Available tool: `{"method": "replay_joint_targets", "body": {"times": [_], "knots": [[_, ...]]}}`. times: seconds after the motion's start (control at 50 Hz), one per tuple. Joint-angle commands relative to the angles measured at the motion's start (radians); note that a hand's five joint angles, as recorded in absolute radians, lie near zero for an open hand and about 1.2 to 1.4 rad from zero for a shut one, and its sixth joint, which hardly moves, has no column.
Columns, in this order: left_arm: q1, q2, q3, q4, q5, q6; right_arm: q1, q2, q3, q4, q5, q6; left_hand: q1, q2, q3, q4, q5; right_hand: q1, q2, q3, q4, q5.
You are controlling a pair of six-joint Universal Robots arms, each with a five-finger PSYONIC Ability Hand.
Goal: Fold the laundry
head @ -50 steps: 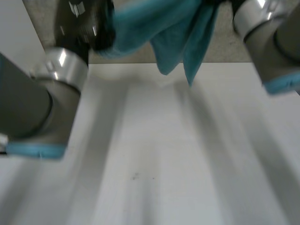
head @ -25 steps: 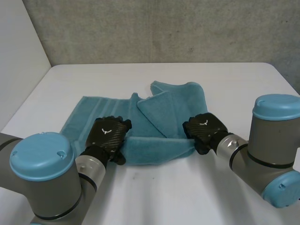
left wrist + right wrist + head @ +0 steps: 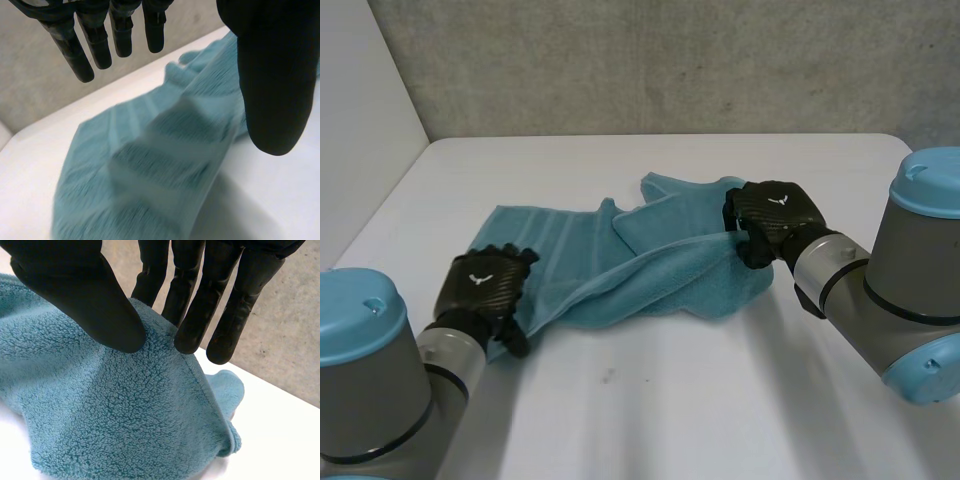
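Head view has a teal towel (image 3: 620, 265) lying rumpled across the middle of the white tabletop (image 3: 720, 400), one flap doubled over near the frame's centre and a raised ridge of cloth running from lower left to upper right. The left hand (image 3: 480, 290) sits at the lower left of the frame on the towel's near left corner. In the left wrist view its fingers (image 3: 100, 45) are straight and stand well apart from the thumb (image 3: 270, 90), with the striped cloth lying under the palm and nothing pinched between them. The right hand (image 3: 775, 215), right of centre in the head view, is at the towel's right edge. In the right wrist view its fingers (image 3: 195, 315) and thumb (image 3: 85, 290) pinch a peak of the fluffy cloth between their tips, drawing that edge up off the tabletop.
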Motion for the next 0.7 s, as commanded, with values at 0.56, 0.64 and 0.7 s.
{"method": "replay_joint_targets", "body": {"times": [0.56,0.64,0.7], "knots": [[0.077,-0.098,-0.038,0.034,-0.006,0.008,-0.010,0.040,0.015,-0.002,0.007,-0.001,0.260,0.261,0.255,0.262,0.268,0.413,0.218,0.212,0.207,0.228],[0.075,-0.109,-0.038,0.034,-0.006,0.009,-0.010,0.043,0.015,-0.002,0.007,-0.003,0.252,0.252,0.246,0.253,0.259,0.413,0.218,0.212,0.207,0.228],[0.077,-0.120,-0.038,0.034,-0.006,0.011,-0.010,0.051,0.015,0.000,0.007,-0.003,0.249,0.249,0.243,0.250,0.256,0.413,0.218,0.212,0.207,0.228]]}}
